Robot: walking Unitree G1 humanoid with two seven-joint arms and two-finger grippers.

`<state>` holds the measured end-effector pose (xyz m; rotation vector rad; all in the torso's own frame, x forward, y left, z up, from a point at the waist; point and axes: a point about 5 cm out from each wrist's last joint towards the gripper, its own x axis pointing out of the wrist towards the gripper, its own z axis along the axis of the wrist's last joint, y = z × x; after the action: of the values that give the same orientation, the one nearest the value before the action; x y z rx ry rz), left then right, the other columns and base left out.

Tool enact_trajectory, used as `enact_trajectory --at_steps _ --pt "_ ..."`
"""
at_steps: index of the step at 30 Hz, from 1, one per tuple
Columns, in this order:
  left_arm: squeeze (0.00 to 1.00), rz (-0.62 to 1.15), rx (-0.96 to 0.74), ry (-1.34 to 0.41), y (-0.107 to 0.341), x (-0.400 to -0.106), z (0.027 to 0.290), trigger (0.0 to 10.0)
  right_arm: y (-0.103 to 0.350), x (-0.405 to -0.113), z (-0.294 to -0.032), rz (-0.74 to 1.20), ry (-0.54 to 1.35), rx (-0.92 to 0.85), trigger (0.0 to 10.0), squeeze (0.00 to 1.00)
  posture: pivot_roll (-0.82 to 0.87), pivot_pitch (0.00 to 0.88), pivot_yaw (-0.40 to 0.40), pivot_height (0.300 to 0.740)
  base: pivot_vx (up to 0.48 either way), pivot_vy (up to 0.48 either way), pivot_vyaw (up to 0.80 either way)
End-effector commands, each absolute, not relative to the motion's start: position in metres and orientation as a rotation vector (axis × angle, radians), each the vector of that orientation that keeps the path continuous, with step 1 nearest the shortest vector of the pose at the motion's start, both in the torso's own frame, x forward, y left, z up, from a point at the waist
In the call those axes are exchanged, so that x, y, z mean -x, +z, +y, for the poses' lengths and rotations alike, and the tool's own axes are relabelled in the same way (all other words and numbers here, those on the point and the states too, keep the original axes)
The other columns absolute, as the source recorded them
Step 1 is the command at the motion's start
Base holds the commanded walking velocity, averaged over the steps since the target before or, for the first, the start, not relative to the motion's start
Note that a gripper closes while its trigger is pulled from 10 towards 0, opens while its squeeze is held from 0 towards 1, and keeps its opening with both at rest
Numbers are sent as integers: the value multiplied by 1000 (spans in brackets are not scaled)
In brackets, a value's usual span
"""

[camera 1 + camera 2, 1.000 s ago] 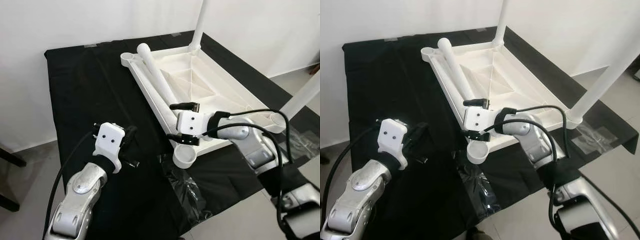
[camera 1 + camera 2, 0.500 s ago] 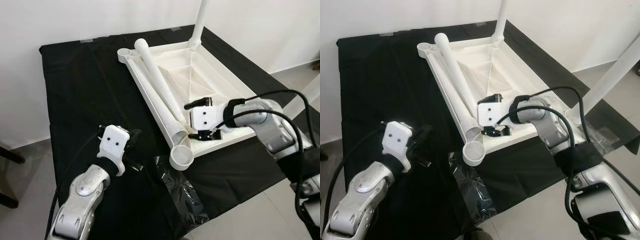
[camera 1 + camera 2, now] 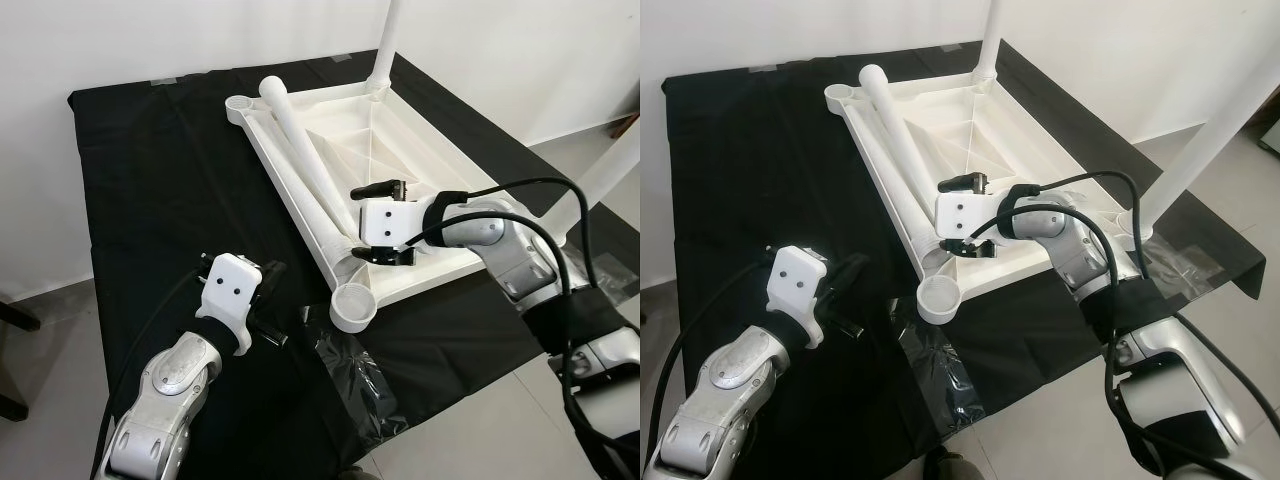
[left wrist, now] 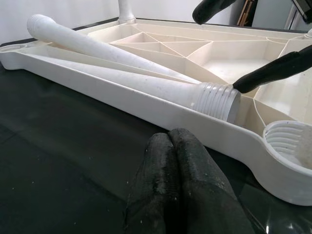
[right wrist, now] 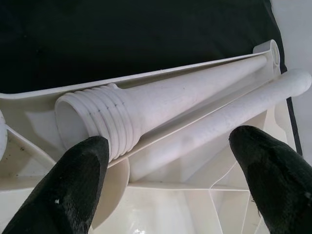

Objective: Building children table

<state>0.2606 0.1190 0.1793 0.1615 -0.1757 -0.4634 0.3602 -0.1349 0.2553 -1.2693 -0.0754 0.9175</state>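
Note:
A white tabletop [image 3: 420,160] lies upside down on a black cloth. Two loose white legs rest inside it along its left rim. The lower leg [image 3: 312,200] ends in a threaded tip [image 5: 92,119] near the empty front corner socket [image 3: 352,306]. The other leg [image 3: 300,125] lies beside it. My right gripper [image 3: 356,224] is open, one finger close to the threaded tip, without touching it. The tip is by its left finger in the right wrist view. My left gripper [image 4: 170,141] is shut on nothing and hovers over the cloth just left of the tabletop.
Two legs stand upright in sockets: one at the far corner [image 3: 383,45], one at the right corner [image 3: 1200,130]. Crumpled clear plastic wrap [image 3: 365,385] lies on the cloth near the front edge. The cloth-covered platform [image 3: 150,180] drops off at front and right.
The camera has shifted. My right gripper has stayed near the threaded tip of the loose leg. The left gripper has stayed about where it was.

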Motion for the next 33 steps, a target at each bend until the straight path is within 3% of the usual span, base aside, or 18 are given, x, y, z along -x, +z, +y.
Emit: enact_trajectory --at_steps 1,21,33 --pt "0 -167 -181 -472 178 -258 119 10000 247 -358 -130 -53 971 1249 10000 0 63 219 -119 740 0 0 0" --pt "0 -169 -188 -472 178 -257 119 10000 235 -354 -129 12 1070 1189 10000 0 66 217 -118 740 0 0 0" --pt "0 -170 -188 -475 178 -257 119 10000 235 -363 -128 4 986 1198 10000 0 69 217 -117 740 0 0 0"
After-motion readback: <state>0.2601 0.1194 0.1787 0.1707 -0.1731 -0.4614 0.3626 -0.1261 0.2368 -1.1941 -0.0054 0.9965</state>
